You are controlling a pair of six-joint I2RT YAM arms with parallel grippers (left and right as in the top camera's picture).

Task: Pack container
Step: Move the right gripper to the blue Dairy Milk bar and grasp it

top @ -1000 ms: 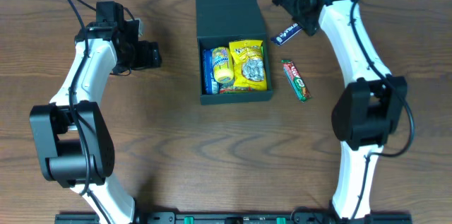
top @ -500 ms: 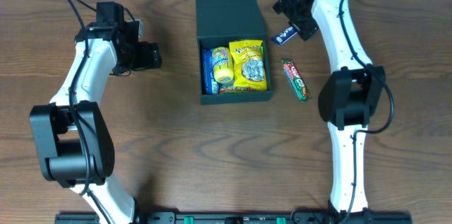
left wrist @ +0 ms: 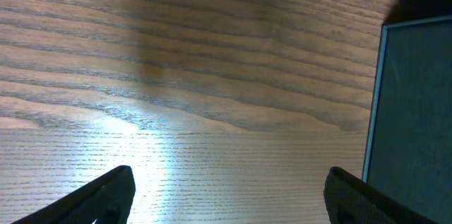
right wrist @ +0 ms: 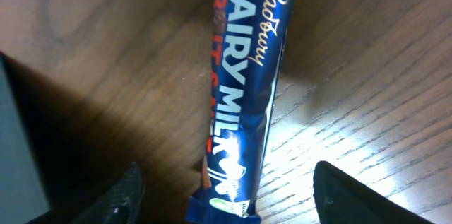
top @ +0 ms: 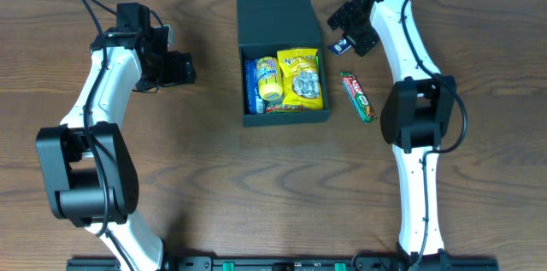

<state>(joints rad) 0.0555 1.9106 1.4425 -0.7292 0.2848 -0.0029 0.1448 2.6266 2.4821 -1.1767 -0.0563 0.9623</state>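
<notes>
Wood table (top: 214, 177) had bare room left of and in front of the container (top: 273, 10), which sat centre-rear, lid back, maybe three packets inside. Two loose bars lay to its right: Cadbury bar (right wrist: 247, 75), green bar (top: 359, 97). Left gripper (left wrist: 227, 181) gaped over bare wood; right gripper (right wrist: 226, 181) sat fingers apart, straddling the Cadbury bar.

We count one box (top: 272, 4) at upper middle holding at least three packets (top: 301, 76), one blue bar (right wrist: 244, 75) and one red-green bar (top: 359, 97) to its right, and two arms (top: 102, 83).
</notes>
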